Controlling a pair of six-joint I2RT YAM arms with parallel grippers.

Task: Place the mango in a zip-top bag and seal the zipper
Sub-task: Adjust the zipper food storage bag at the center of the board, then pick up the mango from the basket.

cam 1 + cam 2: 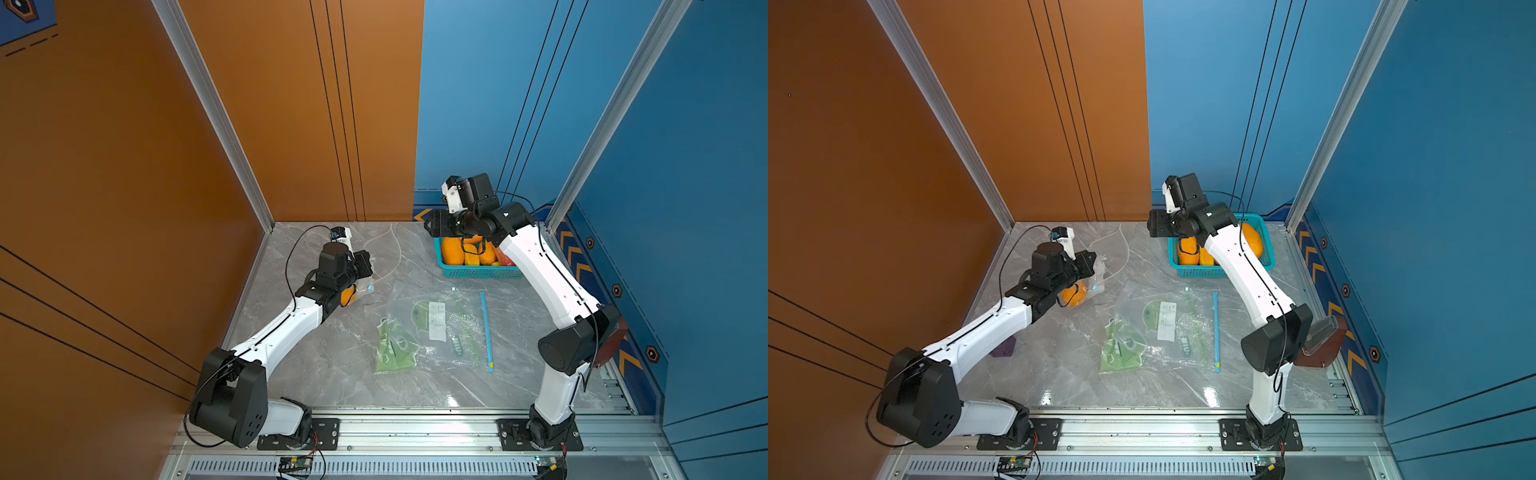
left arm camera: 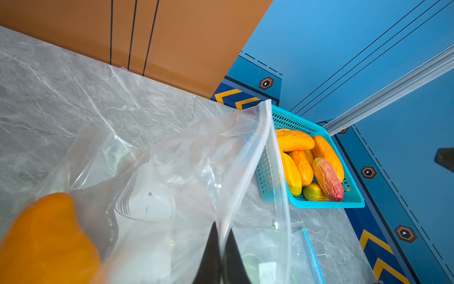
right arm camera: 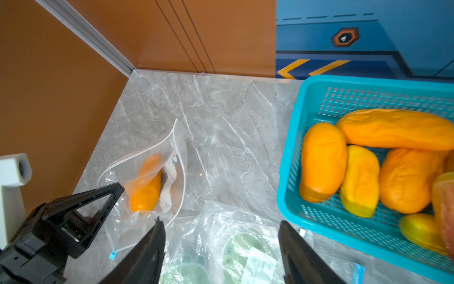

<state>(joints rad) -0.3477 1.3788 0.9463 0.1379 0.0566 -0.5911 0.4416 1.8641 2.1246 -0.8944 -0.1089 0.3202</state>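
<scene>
**Mango bagged, right fingers spread**

Through my right wrist camera I see the right end effector (image 3: 221, 255), its dark fingers (image 3: 147, 258) standing wide apart over a crinkled clear packet with green print (image 3: 235, 248). Beyond it, a mango (image 3: 146, 189) lies inside the clear zip-top bag (image 3: 180, 152) on the grey marble worktop (image 3: 221, 110). The left end effector (image 3: 114, 190) touches the bag's edge. Near the bag, a teal basket (image 3: 290, 177) holds more mangoes (image 3: 321, 159).

The grey marble table (image 1: 340, 374) bears a teal basket (image 1: 478, 272), a green-printed packet (image 1: 403, 353) and the zip-top bag (image 3: 180, 147).
</scene>
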